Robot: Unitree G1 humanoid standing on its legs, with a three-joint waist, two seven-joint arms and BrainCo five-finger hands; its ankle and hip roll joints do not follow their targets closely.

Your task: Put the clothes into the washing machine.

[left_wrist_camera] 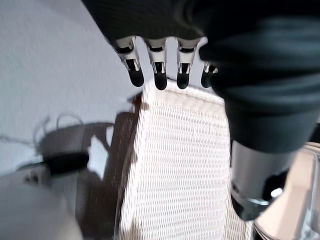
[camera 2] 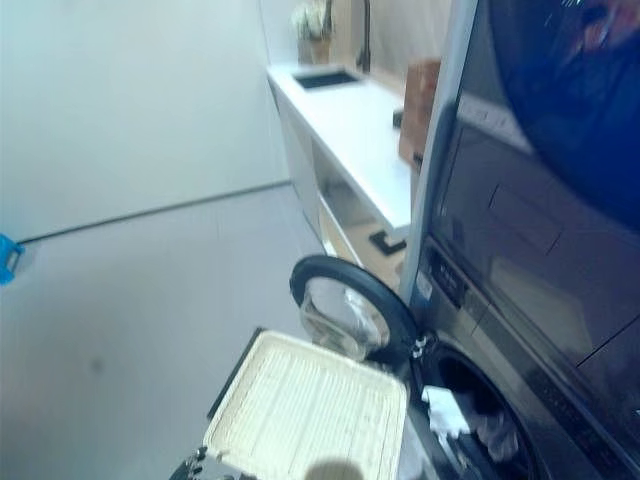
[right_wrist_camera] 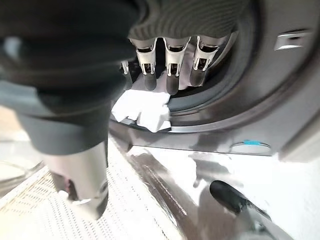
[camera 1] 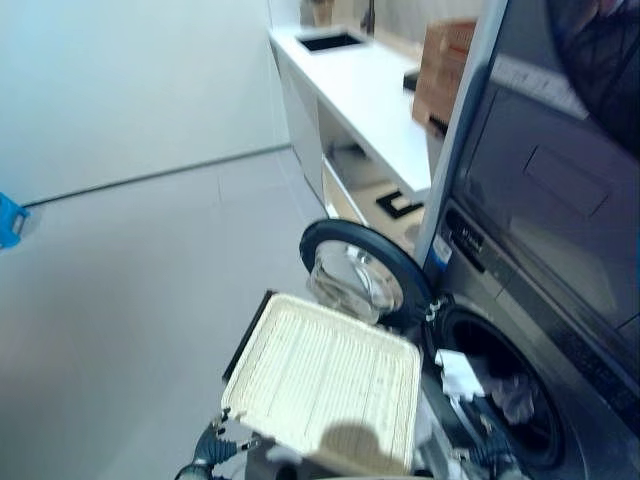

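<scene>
A white woven basket (camera 1: 325,380) is upright with its open top towards me, right in front of the washing machine's drum opening (camera 1: 525,345). My left hand (left_wrist_camera: 159,75) is open beside the basket's (left_wrist_camera: 175,165) edge, at its lower left corner (camera 1: 213,447). My right hand (right_wrist_camera: 170,75) is open at the other side, thumb over the weave (right_wrist_camera: 30,200), fingers straight beside the drum's rim. A white cloth (camera 1: 460,375) hangs over the rim (right_wrist_camera: 142,110), and a grey cloth (camera 1: 515,395) lies deeper in the drum. The round door (camera 1: 355,270) stands open.
A second dark appliance (camera 1: 560,150) is stacked above the washer. A white counter (camera 1: 370,90) with a sink and a cardboard box (camera 1: 445,65) runs away behind the door. Grey floor (camera 1: 130,300) stretches to the left, with a blue object (camera 1: 10,220) at its edge.
</scene>
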